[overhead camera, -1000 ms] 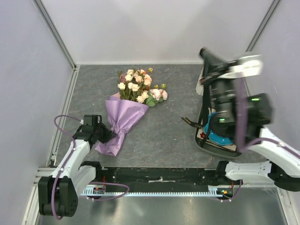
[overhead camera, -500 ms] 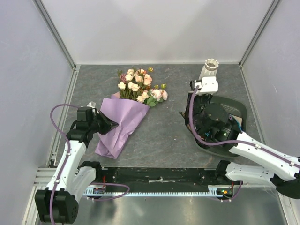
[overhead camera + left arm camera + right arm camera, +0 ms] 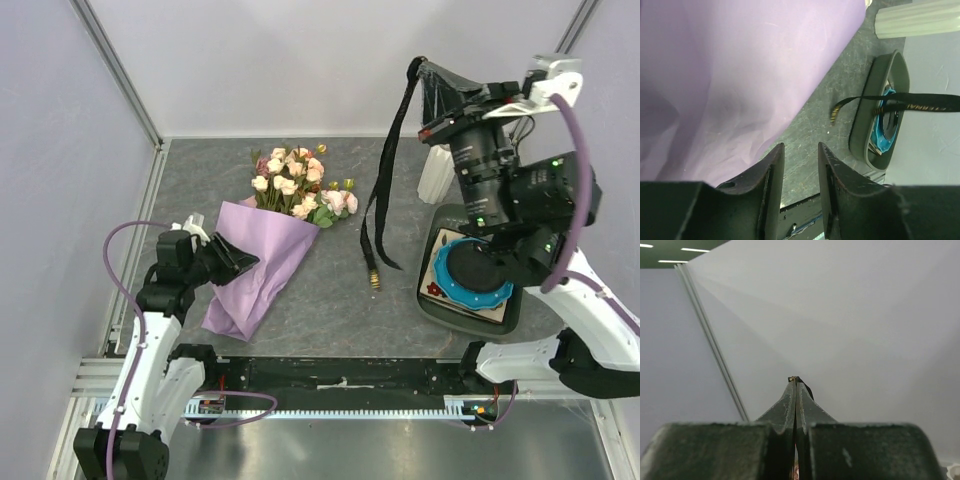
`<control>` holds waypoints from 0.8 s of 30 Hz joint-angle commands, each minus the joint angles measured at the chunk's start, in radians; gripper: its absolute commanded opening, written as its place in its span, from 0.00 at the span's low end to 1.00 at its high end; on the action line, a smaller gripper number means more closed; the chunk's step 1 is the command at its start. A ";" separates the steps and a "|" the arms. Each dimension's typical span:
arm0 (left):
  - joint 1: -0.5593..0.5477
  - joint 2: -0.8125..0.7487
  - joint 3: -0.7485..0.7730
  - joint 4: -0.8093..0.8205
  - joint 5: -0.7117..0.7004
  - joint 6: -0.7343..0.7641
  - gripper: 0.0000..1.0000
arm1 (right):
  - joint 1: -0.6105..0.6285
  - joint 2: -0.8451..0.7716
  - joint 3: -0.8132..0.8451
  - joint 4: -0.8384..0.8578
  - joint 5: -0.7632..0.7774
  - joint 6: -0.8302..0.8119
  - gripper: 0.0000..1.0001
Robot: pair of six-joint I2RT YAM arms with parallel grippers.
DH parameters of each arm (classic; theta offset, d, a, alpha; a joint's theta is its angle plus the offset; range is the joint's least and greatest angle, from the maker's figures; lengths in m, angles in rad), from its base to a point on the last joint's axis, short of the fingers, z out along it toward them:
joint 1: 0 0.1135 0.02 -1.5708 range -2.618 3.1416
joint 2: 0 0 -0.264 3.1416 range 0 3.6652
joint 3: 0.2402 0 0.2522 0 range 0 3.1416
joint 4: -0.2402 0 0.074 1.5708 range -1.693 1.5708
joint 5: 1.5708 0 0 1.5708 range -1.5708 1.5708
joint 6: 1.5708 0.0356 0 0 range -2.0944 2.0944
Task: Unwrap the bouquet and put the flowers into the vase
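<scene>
The bouquet (image 3: 262,255) lies left of centre, its lilac paper (image 3: 730,75) loose around the stems. The flowers (image 3: 295,185), pink, cream and peach roses, point toward the back wall. My left gripper (image 3: 243,262) hovers at the paper's left edge, open, with nothing between its fingers (image 3: 771,170). My right gripper (image 3: 418,68) is raised high at the back right, shut on the black ribbon (image 3: 385,160), which hangs free down to the table. A sliver of ribbon (image 3: 805,387) shows at the pinched tips. The white ribbed vase (image 3: 436,178) stands behind the right arm, partly hidden.
A blue round dish (image 3: 472,275) with a black centre sits on a dark tray (image 3: 432,300) at the right, below the right arm. The ribbon's end (image 3: 374,281) touches down between the bouquet and the tray. Grey walls enclose the table on three sides.
My right arm swung up from the tray area, lifting the black ribbon clear so it dangles. My left gripper opened and let go of the lilac paper.
</scene>
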 commanded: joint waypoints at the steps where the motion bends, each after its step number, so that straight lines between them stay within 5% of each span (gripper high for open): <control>1: 0.002 0.029 0.021 0.033 0.042 0.034 0.40 | -0.001 -0.031 0.021 -0.053 -0.059 0.040 0.00; 12: 0.002 0.029 0.001 0.047 0.042 0.042 0.40 | -0.001 -0.307 -0.410 -0.082 0.225 0.003 0.00; 24: 0.002 0.075 0.010 0.069 0.039 0.049 0.40 | 0.001 -0.513 -0.398 -0.318 0.069 0.173 0.00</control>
